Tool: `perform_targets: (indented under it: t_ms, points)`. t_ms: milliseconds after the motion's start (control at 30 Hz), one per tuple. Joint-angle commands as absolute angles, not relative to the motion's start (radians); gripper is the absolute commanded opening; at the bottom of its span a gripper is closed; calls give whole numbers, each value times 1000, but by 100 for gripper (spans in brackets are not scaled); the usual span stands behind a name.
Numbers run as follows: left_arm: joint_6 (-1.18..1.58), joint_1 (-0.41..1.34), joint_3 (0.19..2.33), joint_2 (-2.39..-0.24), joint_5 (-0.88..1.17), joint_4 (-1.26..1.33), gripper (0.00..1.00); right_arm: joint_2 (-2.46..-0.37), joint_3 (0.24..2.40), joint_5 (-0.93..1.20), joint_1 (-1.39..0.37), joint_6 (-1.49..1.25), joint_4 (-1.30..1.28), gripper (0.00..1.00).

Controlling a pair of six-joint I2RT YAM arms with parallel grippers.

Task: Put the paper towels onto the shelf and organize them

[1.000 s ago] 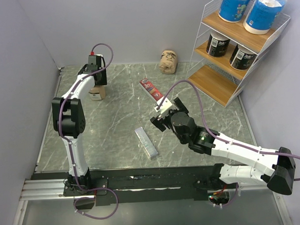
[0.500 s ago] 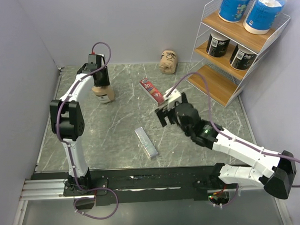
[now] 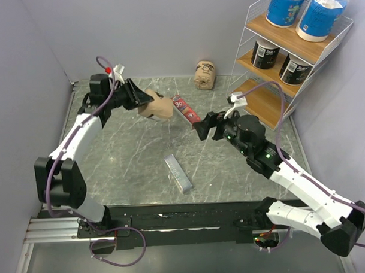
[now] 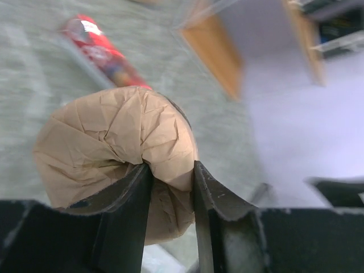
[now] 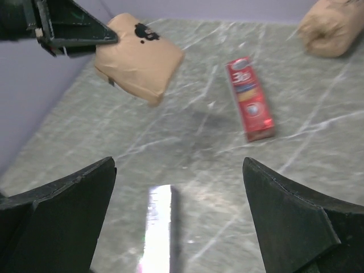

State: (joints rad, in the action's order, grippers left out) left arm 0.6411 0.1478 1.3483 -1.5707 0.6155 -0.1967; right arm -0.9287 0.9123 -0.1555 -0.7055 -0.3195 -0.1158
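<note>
**Tan roll lifted from the left side and swung toward mid-table**

Since a second ago, one tan roll has been raised off the left side of the table by the left gripper and carried rightward, and the right gripper has been turned to face it.

Nearest the arm bases, a grey bar lies flat and untouched. Beyond it, the right gripper is held with its fingers spread wide and nothing between them. Just to its left the roll hangs clear of the table. It is pinched at one crumpled end by the left gripper's closed fingers, with its long axis pointed away from that gripper and toward the right one. A red packet lies below, between the two.

Farther back, a second tan roll rests near the rear wall. The shelf stands at the far right. Two blue rolls are on its top tier, two black rolls on the middle one, and the bottom tier is bare. The right arm is judged much the nearer to the shelf, so a handover appears to be called for.
</note>
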Motion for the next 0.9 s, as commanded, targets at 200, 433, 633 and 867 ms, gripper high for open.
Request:
perform_targets:
  t_ms: [200,433,633,867]
  points:
    - [1136,193,1069,-1367,922,403,39,-946,752,162,-654,-762,345,92]
    - [1325,219,956,-1321,953,659,40,-982,684,235,-626,-887,514,86]
    - [1319,250,940,-1293,934,643,41,-983,670,256,-624,-907,580,86]
    - [1348,270,919,-1269,919,673,41,-989,661,238,-623,-930,554,86]
